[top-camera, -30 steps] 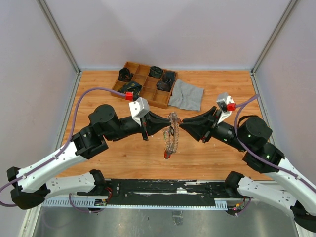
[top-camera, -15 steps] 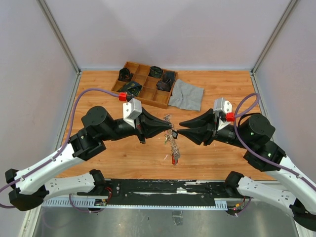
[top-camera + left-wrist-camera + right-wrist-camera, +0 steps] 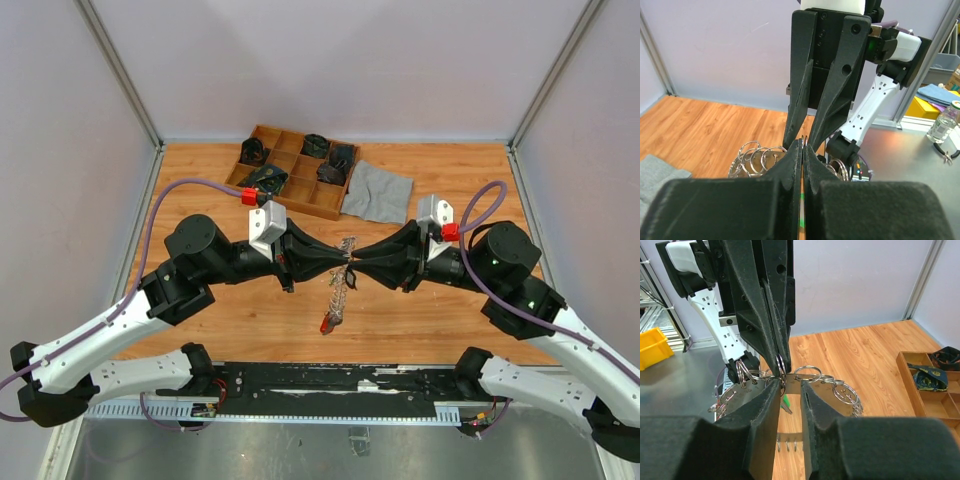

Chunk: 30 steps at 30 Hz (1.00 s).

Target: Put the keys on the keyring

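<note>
Large metal keyring crowded with small silver rings (image 3: 338, 292) hangs over mid-bench, clenched at its top by the left gripper (image 3: 345, 262). Right gripper (image 3: 358, 266) meets it tip to tip, jaws narrowly apart about metal there; we cannot tell whether they bite. We judge threading in hand: next calls for easing a key along the ring's split.

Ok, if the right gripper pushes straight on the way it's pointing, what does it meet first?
The keyring, right at its tips, and just behind it the left gripper, shut on one of its loops. The right gripper looks to have almost no free travel, though depth is unclear.
</note>
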Motion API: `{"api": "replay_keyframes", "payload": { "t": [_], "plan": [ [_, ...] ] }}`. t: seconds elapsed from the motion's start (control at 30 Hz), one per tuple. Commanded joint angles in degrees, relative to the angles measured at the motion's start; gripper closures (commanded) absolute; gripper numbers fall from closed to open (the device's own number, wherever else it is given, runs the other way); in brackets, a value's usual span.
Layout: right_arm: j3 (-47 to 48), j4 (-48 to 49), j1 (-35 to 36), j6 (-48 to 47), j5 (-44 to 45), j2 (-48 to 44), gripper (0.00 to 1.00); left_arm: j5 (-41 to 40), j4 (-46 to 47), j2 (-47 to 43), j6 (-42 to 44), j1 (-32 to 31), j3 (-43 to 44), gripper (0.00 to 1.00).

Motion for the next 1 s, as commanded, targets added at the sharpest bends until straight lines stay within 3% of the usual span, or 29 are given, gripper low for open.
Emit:
{"api": "replay_keyframes", "payload": {
  "t": [0.0, 0.4, 0.6, 0.83, 0.97],
  "plan": [
    [1.42, 2.64, 1.58, 0.11, -2.37, 0.39, 0.78, 0.83, 4.37, -0.46, -0.01, -0.53, 0.56, 1.0],
    [1.83, 3.36, 1.58, 0.54, -3.62, 1.45, 0.89, 1.55, 4.32, -0.18, 0.0, -0.52, 0.64, 1.0],
    [2.96, 3.07, 1.58, -0.33, -5.27, 2.08, 1.0, 2.62, 4.35, 0.21, -0.18, -0.54, 0.78, 1.0],
    [7.92, -5.28, 1.54, -5.51, -4.56, 3.0, 1.0, 3.52, 4.16, 0.44, -0.28, -0.52, 0.87, 0.99],
    [13.62, -15.29, 1.58, -8.88, -4.14, 5.54, 1.0, 3.66, 4.03, 0.51, -0.27, -0.54, 0.79, 0.88]
  ]
}}
